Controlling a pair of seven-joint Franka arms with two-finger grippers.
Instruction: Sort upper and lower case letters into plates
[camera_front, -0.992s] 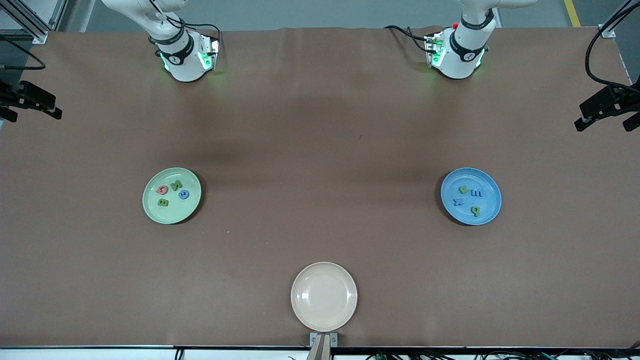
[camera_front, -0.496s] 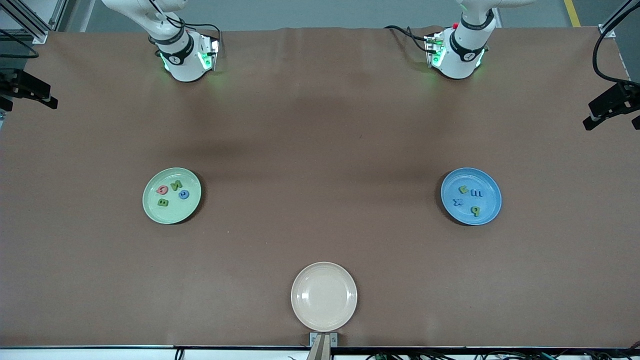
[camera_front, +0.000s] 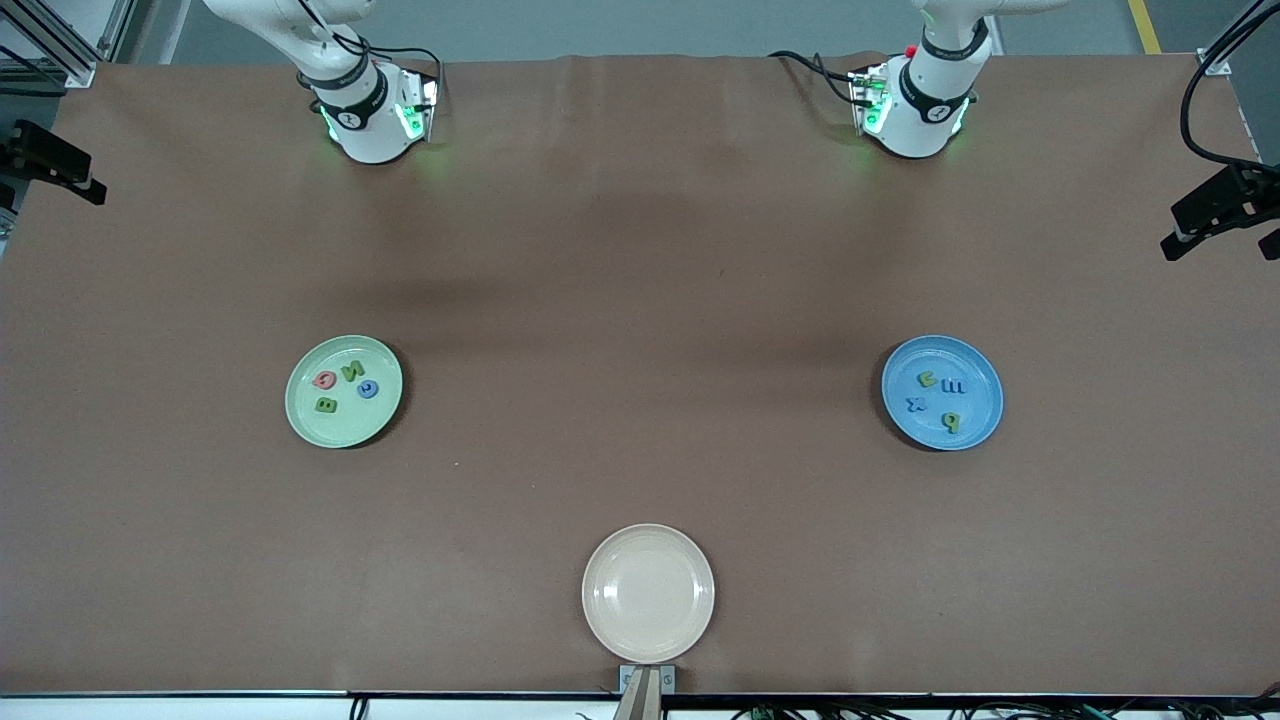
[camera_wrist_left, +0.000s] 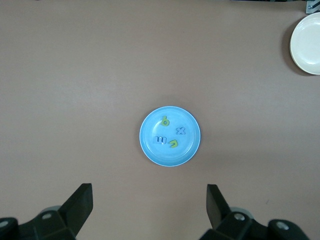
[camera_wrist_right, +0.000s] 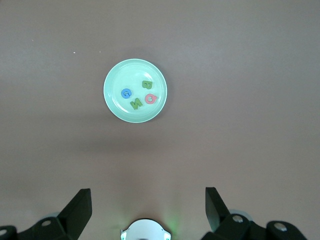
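1. the green plate lies toward the right arm's end of the table and holds four letters: a pink one, a green n, a blue g and a green b. in the right wrist view they read as capitals, though the pink one is hard to make out.

2. the blue plate lies toward the left arm's end, level with the green plate and well apart from it. it holds four letters too: a green one, a blue m, a blue x and a yellow-green one. they look like small letters.

3. the cream plate sits nearest the front camera, between the other two, and has nothing in it. no letters lie loose on the table.

4. the left gripper hangs high over the table with the blue plate below it, jaws spread wide and holding nothing.

5. the right gripper hangs high over the table with the green plate below it, jaws likewise wide apart and bare.

6. judging from this, the sort looks finished: all eight letters sit in a plate, split by case, with nothing left to pick up. both arms wait up by their bases.
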